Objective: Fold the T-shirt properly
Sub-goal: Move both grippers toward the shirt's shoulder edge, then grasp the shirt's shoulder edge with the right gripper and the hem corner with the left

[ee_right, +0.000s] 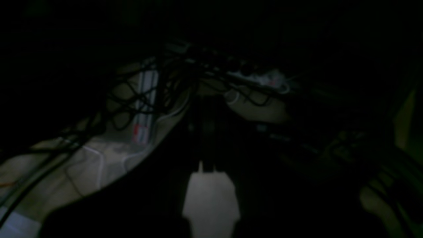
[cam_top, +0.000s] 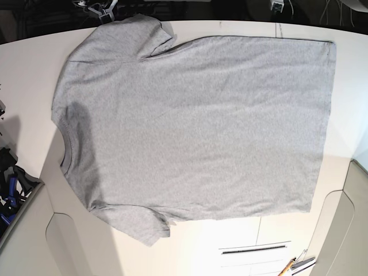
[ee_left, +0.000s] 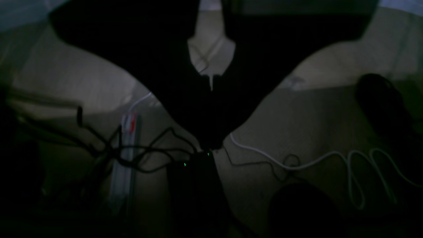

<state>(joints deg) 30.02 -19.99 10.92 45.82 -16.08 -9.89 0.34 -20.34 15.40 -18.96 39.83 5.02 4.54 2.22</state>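
The heather-grey T-shirt (cam_top: 195, 126) lies spread flat on the white table (cam_top: 29, 63), plain side up. Its neck points left, its hem right, with one sleeve at the top left and one at the bottom left. Neither arm shows in the base view. The dim left wrist view shows my left gripper (ee_left: 211, 142) as a dark silhouette, fingers shut together with nothing between them, hanging over a floor with cables. My right gripper (ee_right: 207, 112) is likewise a dark shape with its fingers closed on nothing. Neither wrist view shows the T-shirt.
Tangled black cables (ee_left: 132, 155) and a white cable (ee_left: 317, 162) lie on the floor under the left gripper, more cables (ee_right: 158, 86) under the right. A blue-black fixture (cam_top: 11, 184) sits at the table's left edge. Small tools (cam_top: 296, 265) lie at the bottom right.
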